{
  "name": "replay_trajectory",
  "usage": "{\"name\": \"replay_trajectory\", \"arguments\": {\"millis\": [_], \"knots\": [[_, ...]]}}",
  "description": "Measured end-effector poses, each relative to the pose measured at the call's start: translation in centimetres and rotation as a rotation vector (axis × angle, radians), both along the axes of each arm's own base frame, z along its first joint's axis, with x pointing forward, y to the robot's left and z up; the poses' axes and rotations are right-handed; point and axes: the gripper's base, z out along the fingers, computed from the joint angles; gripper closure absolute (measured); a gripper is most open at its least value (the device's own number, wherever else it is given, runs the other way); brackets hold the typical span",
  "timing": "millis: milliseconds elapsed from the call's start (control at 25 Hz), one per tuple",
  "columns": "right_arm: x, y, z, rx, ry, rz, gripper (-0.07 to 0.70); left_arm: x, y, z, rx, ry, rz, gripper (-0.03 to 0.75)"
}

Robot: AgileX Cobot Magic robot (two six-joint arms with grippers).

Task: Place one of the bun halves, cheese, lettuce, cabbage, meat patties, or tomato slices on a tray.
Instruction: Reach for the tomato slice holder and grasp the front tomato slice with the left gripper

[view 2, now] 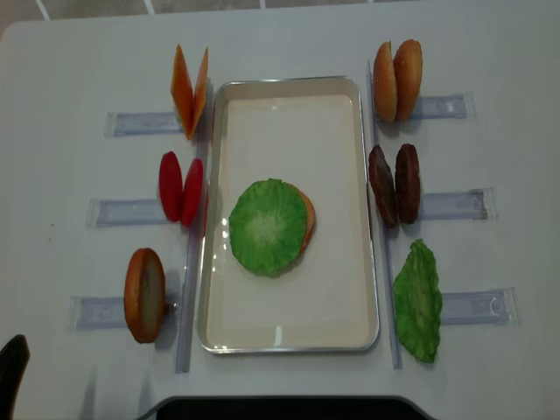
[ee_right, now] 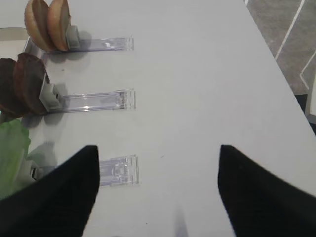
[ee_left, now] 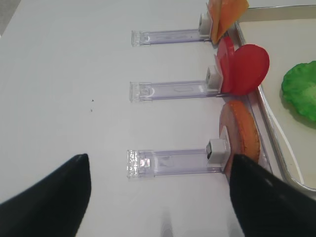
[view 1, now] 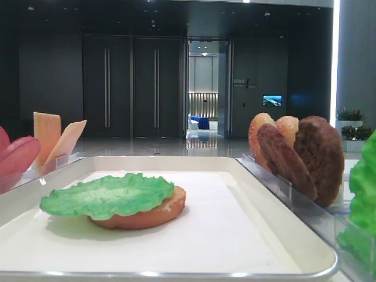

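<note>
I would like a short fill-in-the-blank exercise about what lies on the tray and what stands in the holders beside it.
1. On the tray, a lettuce leaf lies on top of a ____ half.
2. The holder with the tomato slices stands on the ____ side of the tray in the overhead view.
3. The number of meat patties standing in their holder is ____.

Missing words: bun; left; two

overhead: straight down; front: low, near tray; wrists: table
</note>
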Motion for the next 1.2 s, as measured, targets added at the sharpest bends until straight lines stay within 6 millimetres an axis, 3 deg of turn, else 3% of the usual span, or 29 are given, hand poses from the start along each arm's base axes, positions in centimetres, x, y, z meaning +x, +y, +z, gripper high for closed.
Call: {"name": "replay_trajectory", "arguments": {"millis": [1200], "knots": [[0.00,0.00,0.00,-0.001,0.000,0.000,0.152,0.00,-0.01,0.00,-0.001,0.000,0.000,0.032]]}}
